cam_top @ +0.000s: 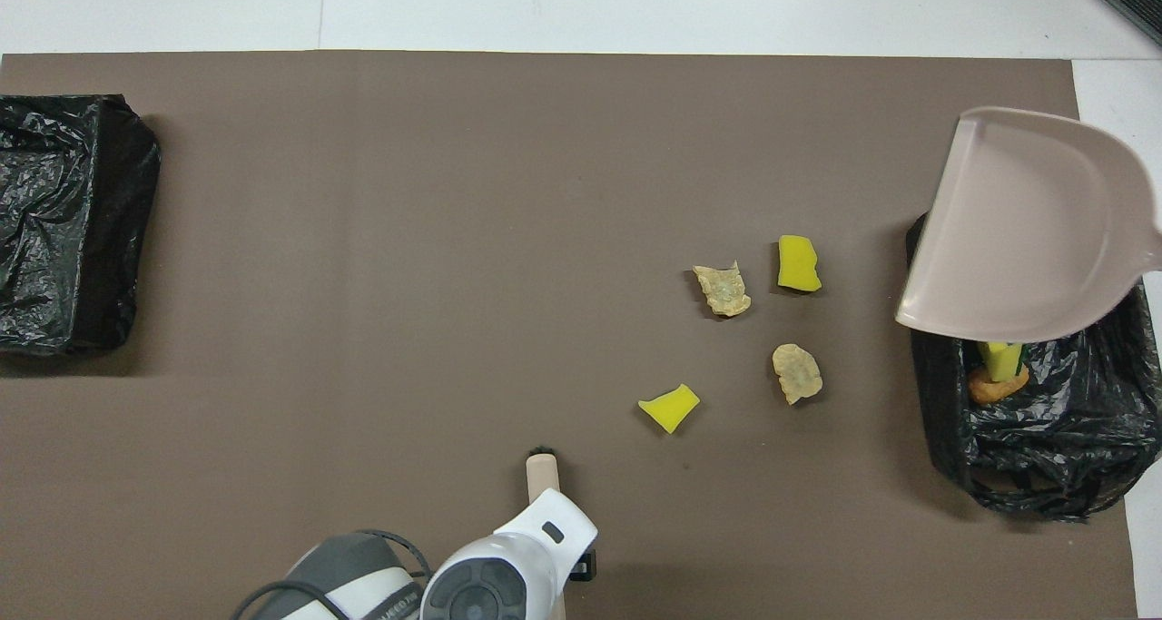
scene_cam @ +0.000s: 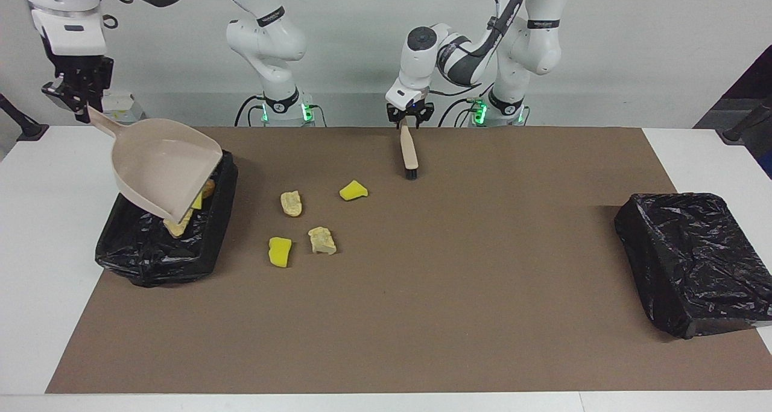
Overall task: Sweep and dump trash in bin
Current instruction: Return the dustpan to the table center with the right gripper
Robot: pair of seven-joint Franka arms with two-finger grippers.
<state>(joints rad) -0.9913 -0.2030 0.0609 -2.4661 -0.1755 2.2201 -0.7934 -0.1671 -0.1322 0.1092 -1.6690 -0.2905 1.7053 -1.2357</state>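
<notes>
My right gripper (scene_cam: 81,107) is shut on the handle of the beige dustpan (scene_cam: 163,171), which hangs tilted, mouth down, over the black-lined bin (scene_cam: 151,258). From overhead the dustpan (cam_top: 1026,230) covers the part of the bin (cam_top: 1044,438) farther from the robots. Trash lies in the bin: a yellow sponge piece (cam_top: 999,359), a tan-orange piece (cam_top: 997,386) and a beige lump (scene_cam: 176,225). More trash lies on the brown mat: yellow pieces (scene_cam: 353,190) (scene_cam: 280,251) and beige lumps (scene_cam: 291,203) (scene_cam: 322,240). The brush (scene_cam: 410,152) is below my open left gripper (scene_cam: 410,115), bristles at the mat.
A second black-bagged box (scene_cam: 693,261) stands at the left arm's end of the mat. The brown mat (scene_cam: 458,291) covers most of the white table. The loose trash lies between the brush and the bin.
</notes>
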